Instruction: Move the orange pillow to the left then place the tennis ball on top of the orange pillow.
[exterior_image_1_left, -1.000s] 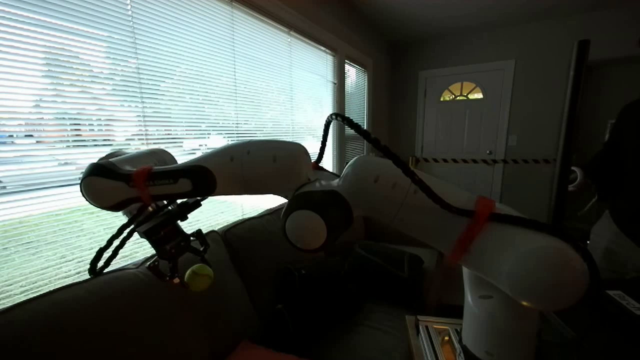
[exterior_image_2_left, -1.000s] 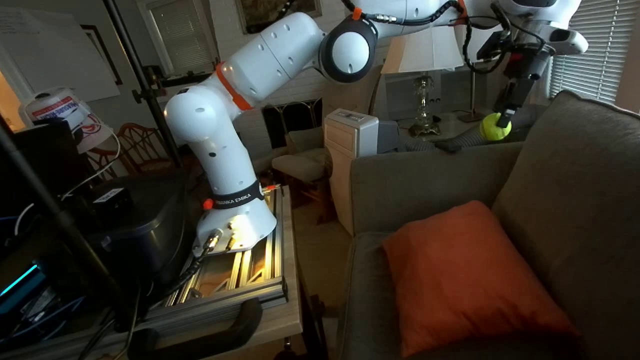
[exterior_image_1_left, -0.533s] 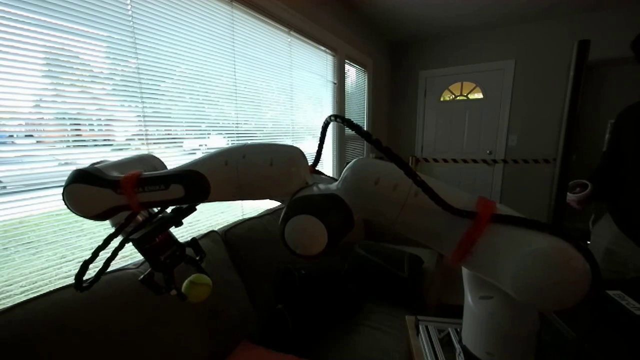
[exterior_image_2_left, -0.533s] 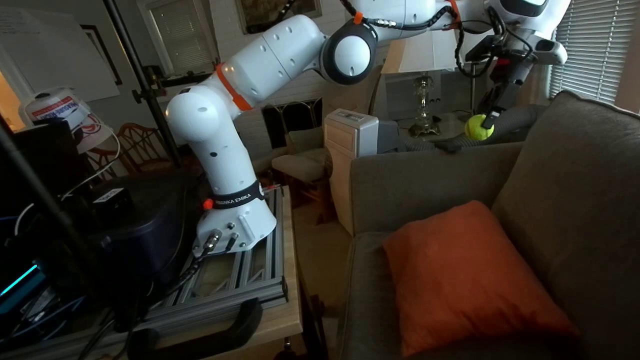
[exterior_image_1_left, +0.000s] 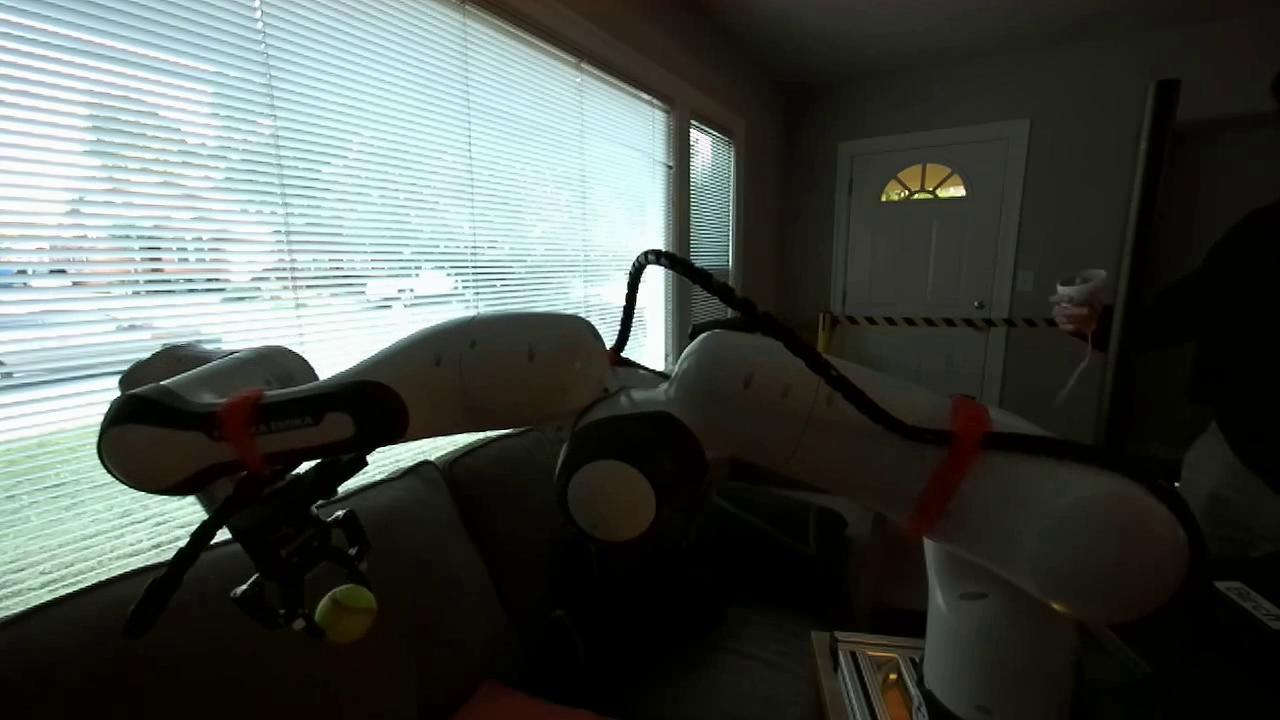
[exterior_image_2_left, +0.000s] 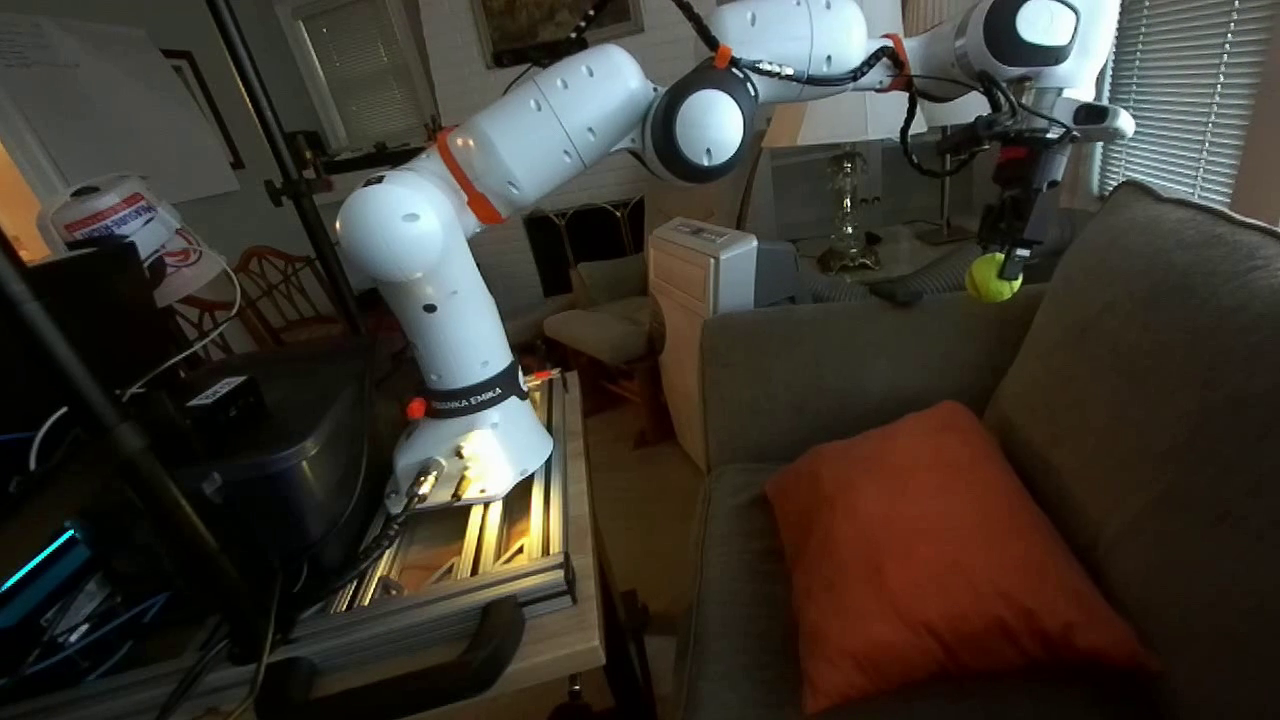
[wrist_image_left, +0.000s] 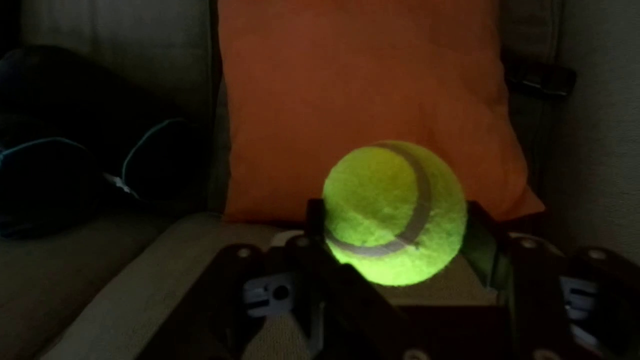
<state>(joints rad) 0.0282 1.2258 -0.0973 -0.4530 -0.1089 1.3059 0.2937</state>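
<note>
The orange pillow (exterior_image_2_left: 940, 560) lies on the couch seat against the backrest. Only its edge (exterior_image_1_left: 520, 704) shows at the bottom of an exterior view. In the wrist view the pillow (wrist_image_left: 360, 100) fills the upper middle, beyond the ball. My gripper (wrist_image_left: 395, 215) is shut on the tennis ball (wrist_image_left: 390, 200), with a finger on each side of it. In both exterior views the ball (exterior_image_2_left: 988, 279) (exterior_image_1_left: 347, 613) sits at the fingertips, in the air. It is apart from the pillow, above the far armrest's level in an exterior view. The gripper (exterior_image_2_left: 1015, 262) points downward.
The grey couch has a far armrest (exterior_image_2_left: 860, 365) and a tall backrest (exterior_image_2_left: 1150, 400). A dark bulky object with teal edging (wrist_image_left: 75, 150) lies left of the pillow in the wrist view. A black buckle-like item (wrist_image_left: 542, 80) is at its right. A lamp (exterior_image_2_left: 848, 215) stands behind.
The arm and gripper have come lower with the ball held, and have shifted left in an exterior view. The pillow has not moved.
</note>
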